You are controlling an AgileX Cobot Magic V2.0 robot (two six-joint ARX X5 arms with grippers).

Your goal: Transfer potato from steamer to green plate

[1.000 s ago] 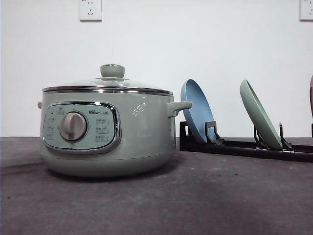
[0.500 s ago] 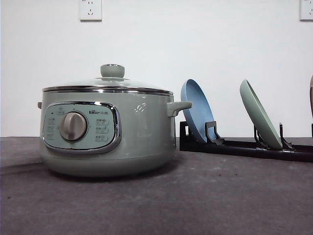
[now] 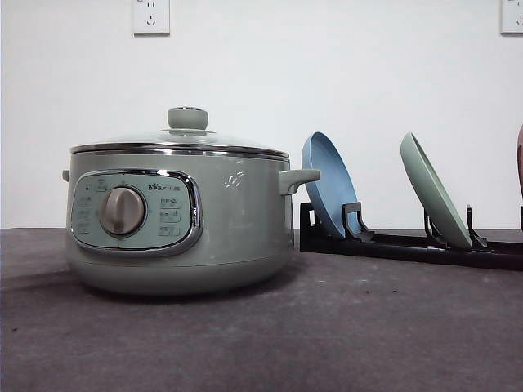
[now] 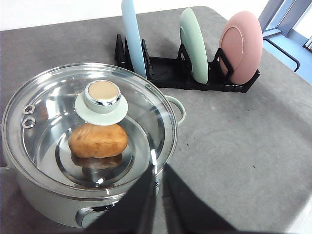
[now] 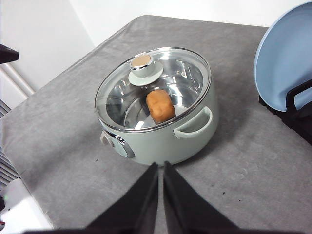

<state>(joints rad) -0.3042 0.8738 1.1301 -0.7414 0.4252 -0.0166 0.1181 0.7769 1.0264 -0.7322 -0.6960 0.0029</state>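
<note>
The pale green steamer (image 3: 229, 220) stands on the left of the table with its glass lid (image 4: 146, 117) on. Through the glass, the orange-brown potato (image 4: 97, 140) lies on the pot's floor, and it shows again as the potato (image 5: 160, 106) under the lid. The green plate (image 3: 433, 192) stands on edge in a black rack; in the left wrist view the green plate (image 4: 194, 44) is between a blue and a pink one. My left gripper (image 4: 160, 170) hovers shut above the steamer's near rim. My right gripper (image 5: 161, 165) is shut, high over the table in front of the steamer (image 5: 161, 131).
A black rack (image 3: 409, 245) at the back right holds a blue plate (image 3: 328, 184) nearest the steamer and a pink plate (image 4: 241, 46) at the far end. The lid has a green knob (image 3: 187, 118). Grey table (image 3: 368, 327) lies open in front of the rack.
</note>
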